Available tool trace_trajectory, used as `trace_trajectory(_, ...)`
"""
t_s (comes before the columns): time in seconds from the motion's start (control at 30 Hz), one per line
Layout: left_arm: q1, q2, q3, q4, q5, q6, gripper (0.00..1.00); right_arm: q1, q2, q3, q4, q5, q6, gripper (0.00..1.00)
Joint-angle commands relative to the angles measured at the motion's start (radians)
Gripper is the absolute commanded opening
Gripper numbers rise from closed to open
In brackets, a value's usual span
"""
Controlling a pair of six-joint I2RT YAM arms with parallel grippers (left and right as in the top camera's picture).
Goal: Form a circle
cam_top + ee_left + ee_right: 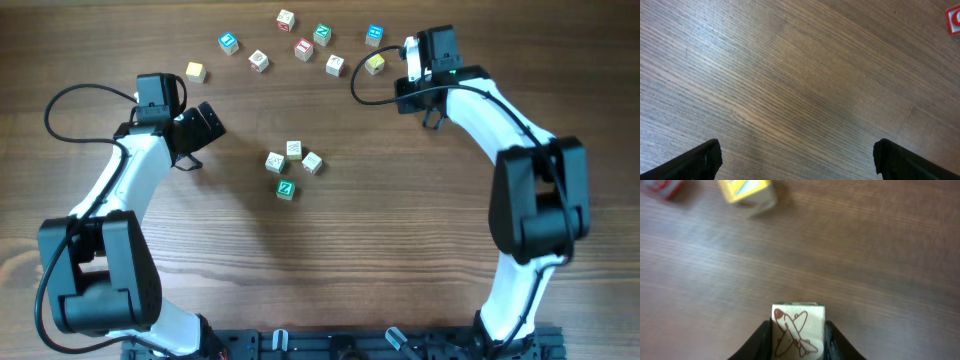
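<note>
3 pale cubes (293, 150), 1 green cube (286, 188)

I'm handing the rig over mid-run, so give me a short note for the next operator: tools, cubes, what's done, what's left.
Left tool: open, empty, above bare table.
Right tool: shut on a pale plane cube; yellow cube lies ahead.
Centre: three pale cubes and the green Z cube sit in an unclosed ring.
Done: four cubes gathered.
Left: carry the plane cube over, likely to close the ring.
</note>
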Motion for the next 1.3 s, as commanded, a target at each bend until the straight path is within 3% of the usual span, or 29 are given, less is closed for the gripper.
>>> trace_trajectory(0.0, 0.0, 0.009, -0.006, 0.002, 0.008, -0.006, 1.0, 0.05, -0.136, 0.003, -0.104, -0.093, -0.056, 0.16)
trace_trajectory(0.17, 0.0, 0.009, -0.006, 0.002, 0.008, -0.006, 1.0, 0.156, -0.199, 0.002, -0.373, -0.296, -0.077, 0.16)
trace_trajectory(0.37, 0.0, 0.009, -0.006, 0.002, 0.008, -0.006, 1.0, 0.313, -0.198, -0.037, -0.561, -0.317, -0.121, 0.17)
trace_trajectory(0.5, 0.0, 0.009, -0.006, 0.002, 0.008, -0.006, 1.0, 0.394, -0.198, -0.124, -0.51, -0.316, -0.12, 0.17)
trace_trajectory(0.7, 0.0, 0.009, -0.006, 0.002, 0.008, -0.006, 1.0, 0.513, -0.198, -0.321, -0.214, -0.18, -0.118, 0.17)
trace_trajectory(1.07, 0.0, 0.009, -0.006, 0.002, 0.008, -0.006, 1.0, 0.534, -0.198, -0.331, -0.024, -0.038, -0.152, 0.18)
trace_trajectory(1.2, 0.0, 0.009, -0.006, 0.002, 0.008, -0.006, 1.0, 0.534, -0.198, -0.331, -0.003, -0.038, -0.174, 0.25)
trace_trajectory(1.27, 0.0, 0.009, -0.006, 0.002, 0.008, -0.006, 1.0, 0.534, -0.198, -0.331, -0.003, -0.038, -0.173, 0.4)
